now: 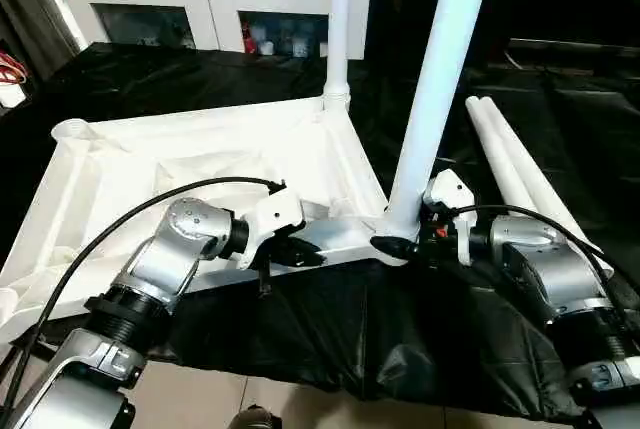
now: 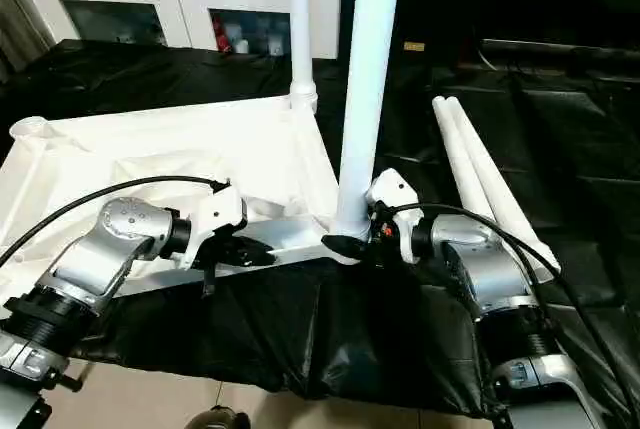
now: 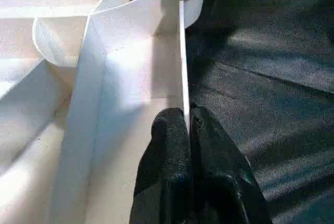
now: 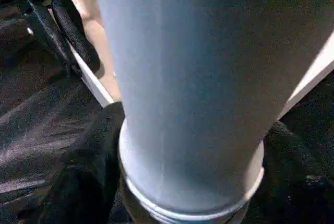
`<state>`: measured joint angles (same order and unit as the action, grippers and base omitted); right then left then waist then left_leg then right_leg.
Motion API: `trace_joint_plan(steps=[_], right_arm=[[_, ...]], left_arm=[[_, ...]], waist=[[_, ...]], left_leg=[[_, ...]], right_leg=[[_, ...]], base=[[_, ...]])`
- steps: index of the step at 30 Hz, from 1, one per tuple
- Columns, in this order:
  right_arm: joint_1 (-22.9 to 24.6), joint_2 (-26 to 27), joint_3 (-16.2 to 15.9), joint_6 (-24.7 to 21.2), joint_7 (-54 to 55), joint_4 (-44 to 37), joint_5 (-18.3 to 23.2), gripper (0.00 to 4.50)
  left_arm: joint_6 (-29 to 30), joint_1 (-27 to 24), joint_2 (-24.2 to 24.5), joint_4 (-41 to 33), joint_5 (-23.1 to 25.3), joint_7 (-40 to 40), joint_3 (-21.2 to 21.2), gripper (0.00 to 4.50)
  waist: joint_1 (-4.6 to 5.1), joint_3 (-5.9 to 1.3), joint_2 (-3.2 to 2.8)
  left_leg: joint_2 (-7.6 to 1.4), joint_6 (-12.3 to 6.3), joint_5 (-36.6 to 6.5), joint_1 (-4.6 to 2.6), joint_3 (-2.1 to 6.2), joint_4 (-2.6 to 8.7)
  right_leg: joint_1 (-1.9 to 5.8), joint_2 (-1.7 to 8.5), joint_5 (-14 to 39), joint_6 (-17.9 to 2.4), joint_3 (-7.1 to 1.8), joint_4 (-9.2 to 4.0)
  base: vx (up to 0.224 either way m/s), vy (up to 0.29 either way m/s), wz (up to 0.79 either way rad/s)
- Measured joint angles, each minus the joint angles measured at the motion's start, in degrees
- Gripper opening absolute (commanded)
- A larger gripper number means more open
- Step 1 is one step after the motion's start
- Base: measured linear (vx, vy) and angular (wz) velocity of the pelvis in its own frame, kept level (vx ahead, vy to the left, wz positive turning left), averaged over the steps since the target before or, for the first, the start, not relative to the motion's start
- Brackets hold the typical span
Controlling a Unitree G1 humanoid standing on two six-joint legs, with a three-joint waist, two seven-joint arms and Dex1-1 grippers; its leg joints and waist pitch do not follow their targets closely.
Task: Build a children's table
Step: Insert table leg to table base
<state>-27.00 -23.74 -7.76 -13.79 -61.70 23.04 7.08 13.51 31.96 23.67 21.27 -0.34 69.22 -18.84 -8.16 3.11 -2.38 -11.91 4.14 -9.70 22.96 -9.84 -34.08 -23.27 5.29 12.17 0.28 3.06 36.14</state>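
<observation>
Black sheeting borders the tabletop [image 1: 200, 164], left end effector [image 3: 189, 125] pinching its rim, right's grip unclear.

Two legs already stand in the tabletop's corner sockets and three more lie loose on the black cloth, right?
Not quite: two legs lie loose on the black cloth, not three, as the left eye view shows. Two legs do stand in the tabletop's corner sockets.

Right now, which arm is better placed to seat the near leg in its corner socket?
Right. The right gripper has its fingers either side of the base of the near leg, which stands in the tabletop corner. The left gripper is shut on the tabletop's near edge, steadying it.
</observation>
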Motion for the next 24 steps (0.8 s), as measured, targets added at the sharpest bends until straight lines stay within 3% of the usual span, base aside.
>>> trace_joint_plan(steps=[12,17,21,24], right_arm=[[0.3,0.8,0.0,-0.7,0.2,-0.3,0.0,2.74],[-0.8,7.0,3.9,0.6,13.9,5.8,-1.3,2.74],[-6.2,13.2,7.9,1.6,30.8,14.6,-3.2,2.74],[-8.1,16.4,9.5,3.8,38.5,18.6,-3.5,2.74]], left_arm=[[-0.9,-0.2,0.1,0.5,0.0,-0.1,0.0,0.00],[1.3,0.5,-4.9,4.6,1.4,-9.6,1.8,0.00],[3.8,3.6,-11.2,9.2,3.6,-20.0,2.5,0.00],[4.1,4.0,-13.1,10.4,4.4,-23.7,2.9,0.00]], waist=[[-0.02,-0.01,0.00],[0.30,-0.03,0.03],[1.08,-0.04,0.05],[1.43,-0.04,0.04]], left_leg=[[-0.01,-0.02,0.0,0.03,0.00,-0.21],[0.00,-0.02,0.0,-0.07,0.01,-0.39],[0.05,0.04,0.0,-0.26,0.00,-0.37],[0.06,0.05,0.0,-0.52,-0.02,-0.26]], right_leg=[[0.01,0.00,0.0,0.0,-0.04,0.10],[0.08,0.01,-0.1,0.0,-0.13,0.24],[0.14,0.02,-0.3,0.1,-0.33,0.30],[0.30,0.01,-0.3,0.1,-0.40,0.28]], base=[[0.000,0.000,0.00],[0.000,0.000,0.00],[0.000,0.000,0.00],[0.000,0.000,0.00]])
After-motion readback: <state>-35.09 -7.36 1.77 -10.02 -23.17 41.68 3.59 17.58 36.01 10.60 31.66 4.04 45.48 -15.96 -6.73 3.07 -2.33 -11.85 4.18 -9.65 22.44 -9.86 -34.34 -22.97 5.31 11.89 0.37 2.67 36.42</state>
